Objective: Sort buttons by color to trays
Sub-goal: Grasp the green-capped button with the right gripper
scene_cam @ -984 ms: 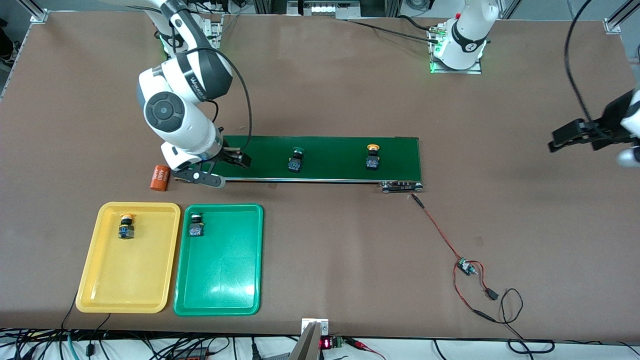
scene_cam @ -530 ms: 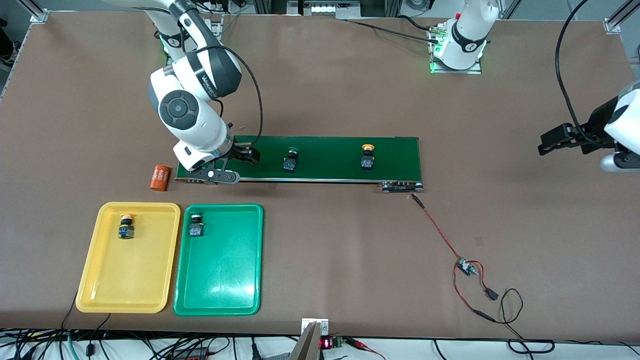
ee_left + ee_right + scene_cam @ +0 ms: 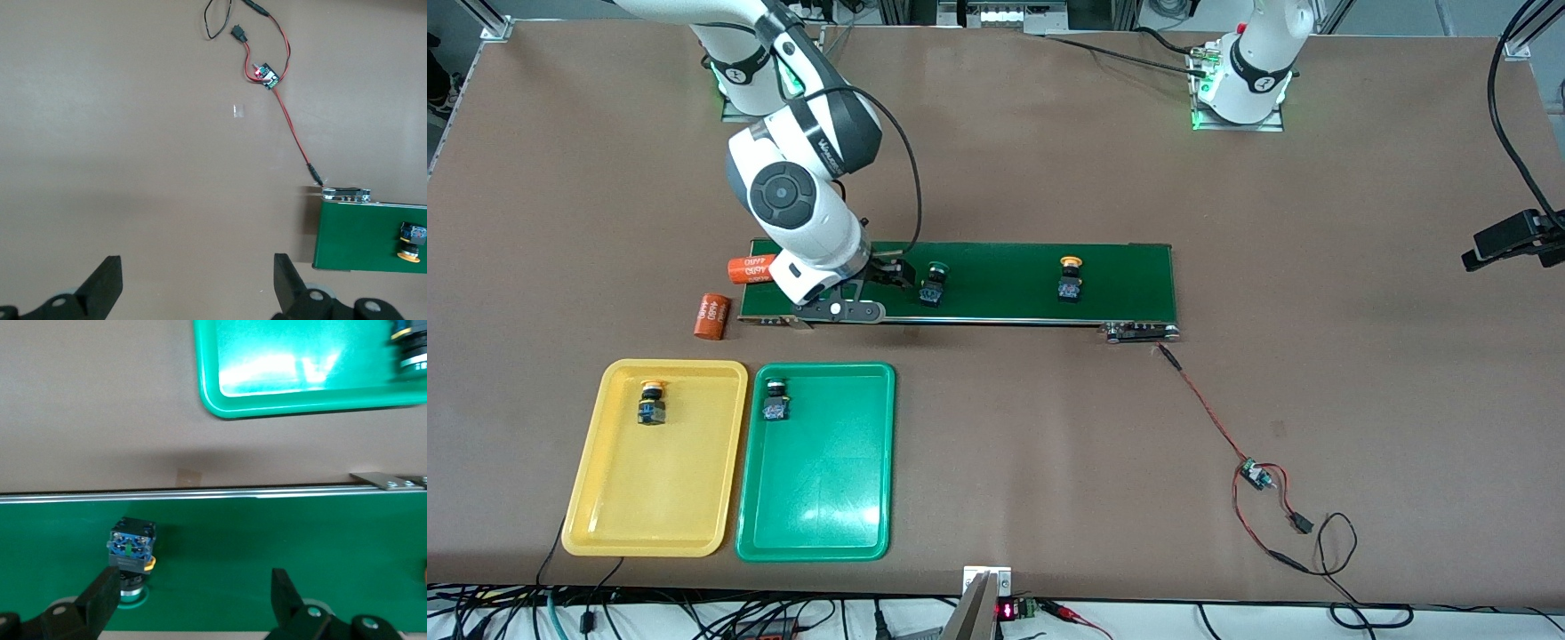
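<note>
On the brown bench (image 3: pixel 1049 178) a long dark-green conveyor belt (image 3: pixel 1005 307) carries two small push-button switches: a green-capped button (image 3: pixel 935 283) near the right arm's end and a yellow-capped button (image 3: pixel 1069 279) farther toward the left arm's end, well apart from it. The right tool (image 3: pixel 885 289) hangs low over the belt just beside the green-capped button, its fingers spread wide with nothing between them; in the right wrist view that button (image 3: pixel 131 553) sits close to one finger (image 3: pixel 100 597). Nearer the front camera lie two shallow plastic trays side by side: the yellow tray (image 3: pixel 605 533) holds a second yellow-capped button (image 3: pixel 652 403), and the green tray (image 3: pixel 818 547) holds a second green-capped button (image 3: pixel 775 400). Two orange cylinders with white print lie by the belt's end, one (image 3: pixel 751 268) at its edge, one (image 3: pixel 712 316) on the bench. The left tool (image 3: pixel 193 297) waits over bare bench, fingers spread and empty, well away from a red-and-black wire (image 3: pixel 1209 418).
</note>
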Action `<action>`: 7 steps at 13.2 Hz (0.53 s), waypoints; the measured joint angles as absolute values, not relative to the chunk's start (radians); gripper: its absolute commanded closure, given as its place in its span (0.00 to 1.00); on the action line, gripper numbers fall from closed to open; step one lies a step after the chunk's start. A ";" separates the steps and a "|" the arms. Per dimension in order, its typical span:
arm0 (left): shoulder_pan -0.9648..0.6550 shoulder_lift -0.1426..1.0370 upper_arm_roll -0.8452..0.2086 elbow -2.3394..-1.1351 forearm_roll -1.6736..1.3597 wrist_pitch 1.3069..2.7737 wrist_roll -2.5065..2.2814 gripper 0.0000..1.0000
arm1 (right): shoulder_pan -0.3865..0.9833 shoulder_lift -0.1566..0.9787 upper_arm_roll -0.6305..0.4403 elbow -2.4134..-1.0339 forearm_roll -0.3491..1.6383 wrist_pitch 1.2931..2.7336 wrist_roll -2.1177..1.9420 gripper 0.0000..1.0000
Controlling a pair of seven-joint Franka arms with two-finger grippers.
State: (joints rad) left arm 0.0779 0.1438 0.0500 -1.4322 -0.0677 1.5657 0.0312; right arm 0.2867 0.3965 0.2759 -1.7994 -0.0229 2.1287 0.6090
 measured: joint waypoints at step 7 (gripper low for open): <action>0.096 0.144 -0.042 -1.432 -0.068 1.565 -0.035 0.00 | 0.308 0.451 0.276 -1.799 -0.040 2.201 0.616 0.00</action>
State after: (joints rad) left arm 0.0963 0.1438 -0.0420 -1.4322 -0.0676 1.5648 -0.0345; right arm 0.3078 0.4512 0.2759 -1.7993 -0.0405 2.2011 0.6160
